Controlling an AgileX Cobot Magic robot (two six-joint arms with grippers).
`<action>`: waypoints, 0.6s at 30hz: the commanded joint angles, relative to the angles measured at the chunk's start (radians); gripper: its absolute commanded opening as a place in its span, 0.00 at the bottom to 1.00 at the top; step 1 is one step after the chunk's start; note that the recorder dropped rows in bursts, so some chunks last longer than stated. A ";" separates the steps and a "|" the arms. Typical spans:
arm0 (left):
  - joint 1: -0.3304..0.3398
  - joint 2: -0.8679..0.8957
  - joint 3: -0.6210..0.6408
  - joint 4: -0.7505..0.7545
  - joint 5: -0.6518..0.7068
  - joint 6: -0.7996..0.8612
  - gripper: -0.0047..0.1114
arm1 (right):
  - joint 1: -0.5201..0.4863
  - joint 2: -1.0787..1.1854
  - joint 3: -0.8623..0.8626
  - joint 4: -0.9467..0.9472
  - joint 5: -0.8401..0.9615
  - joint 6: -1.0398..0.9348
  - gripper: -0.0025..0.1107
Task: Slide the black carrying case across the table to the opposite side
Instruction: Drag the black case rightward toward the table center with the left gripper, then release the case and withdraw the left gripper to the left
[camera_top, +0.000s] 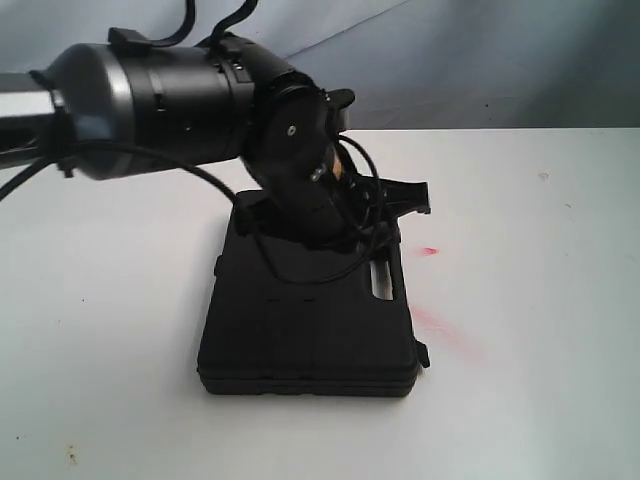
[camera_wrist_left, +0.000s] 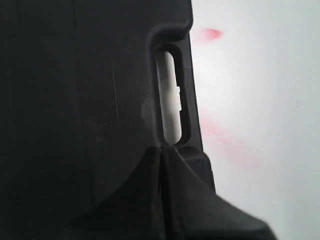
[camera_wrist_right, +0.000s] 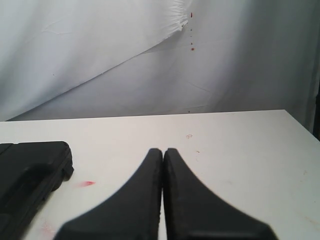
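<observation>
The left gripper (camera_wrist_left: 161, 155), fingers pressed together, was above the black carrying case (camera_top: 300, 330) beside its handle slot (camera_wrist_left: 169, 100); the right gripper (camera_wrist_right: 163, 155) hung closed, empty, above the table (camera_wrist_right: 240, 145).

- Robot test rig in a lab or research space, not a home or a shop.
- Plain white worktop (camera_top: 560, 330), wide and flat, marked with pink-red smears (camera_top: 430, 250) and small specks.
- Creased white cloth backdrop (camera_wrist_right: 100, 60) hangs right behind the worktop's far edge and screens off the room; a few red spots (camera_wrist_right: 191, 48) on it.
- Black and grey robot arm (camera_top: 150, 95) with loose black cables (camera_top: 188, 18) reaches in over the worktop.
- Even, flat lighting on all surfaces.
</observation>
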 joint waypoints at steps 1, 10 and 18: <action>0.018 -0.094 0.125 -0.013 -0.093 0.022 0.04 | -0.008 -0.006 0.004 -0.009 -0.003 -0.002 0.02; 0.092 -0.319 0.454 -0.066 -0.281 0.100 0.04 | -0.008 -0.006 0.004 -0.009 -0.003 -0.002 0.02; 0.192 -0.516 0.698 -0.105 -0.418 0.212 0.04 | -0.010 -0.006 0.004 -0.009 -0.003 -0.002 0.02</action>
